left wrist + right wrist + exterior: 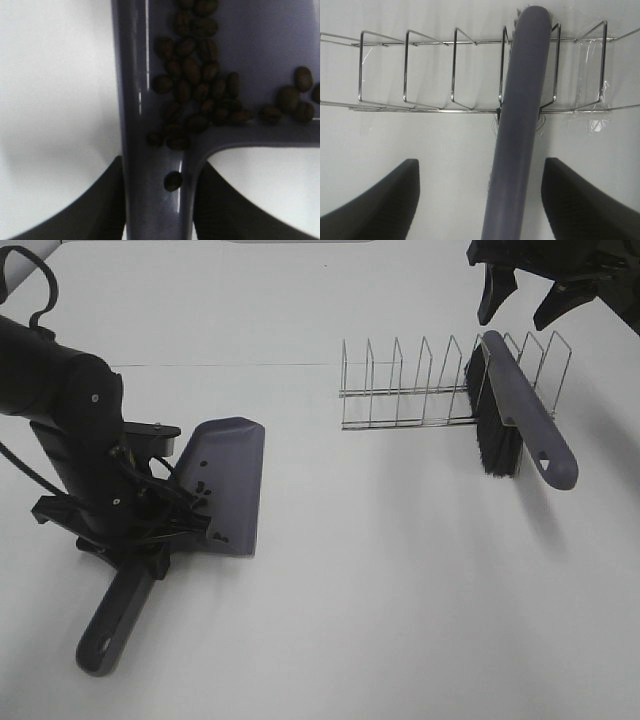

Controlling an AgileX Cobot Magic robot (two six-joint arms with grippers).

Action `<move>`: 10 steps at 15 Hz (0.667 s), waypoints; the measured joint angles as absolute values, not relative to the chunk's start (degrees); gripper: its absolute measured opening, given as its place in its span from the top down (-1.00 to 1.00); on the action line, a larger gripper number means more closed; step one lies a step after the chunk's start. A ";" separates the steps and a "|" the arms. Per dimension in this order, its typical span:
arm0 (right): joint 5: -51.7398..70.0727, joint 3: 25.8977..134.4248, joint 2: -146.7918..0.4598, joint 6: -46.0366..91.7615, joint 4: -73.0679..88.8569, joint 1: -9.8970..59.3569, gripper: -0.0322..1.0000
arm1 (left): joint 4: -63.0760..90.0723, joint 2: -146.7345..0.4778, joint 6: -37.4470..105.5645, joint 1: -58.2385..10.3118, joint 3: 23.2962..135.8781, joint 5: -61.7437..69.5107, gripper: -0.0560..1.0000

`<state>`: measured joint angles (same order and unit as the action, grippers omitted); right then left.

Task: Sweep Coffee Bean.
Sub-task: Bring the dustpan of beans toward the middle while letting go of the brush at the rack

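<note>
The coffee beans lie heaped in the grey-purple dustpan, at the corner where its handle begins; one stray bean rests on the handle. My left gripper is shut on that handle, with its dark fingers pressed on both sides. The grey-purple brush with black bristles leans in the wire rack on the right. My right gripper hangs open above the brush handle, its fingers spread well clear of it.
The white table carries only the dustpan on the left and the wire rack with the brush at the back right. The rack's upright wire dividers stand on both sides of the brush.
</note>
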<state>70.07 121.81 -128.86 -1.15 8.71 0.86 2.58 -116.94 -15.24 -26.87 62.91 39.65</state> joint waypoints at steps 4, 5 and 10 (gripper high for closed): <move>70.02 121.81 -128.74 -1.15 10.03 0.86 -0.22 | 2.58 -119.98 -14.90 -26.93 67.78 41.37 0.28; 70.02 121.81 -128.74 -1.15 10.03 0.86 -0.22 | 2.52 -120.38 -14.90 -26.93 68.01 41.37 0.28; 70.02 121.81 -128.74 -1.15 10.08 0.86 -0.22 | 2.52 -120.66 -14.84 -26.93 68.70 41.94 0.28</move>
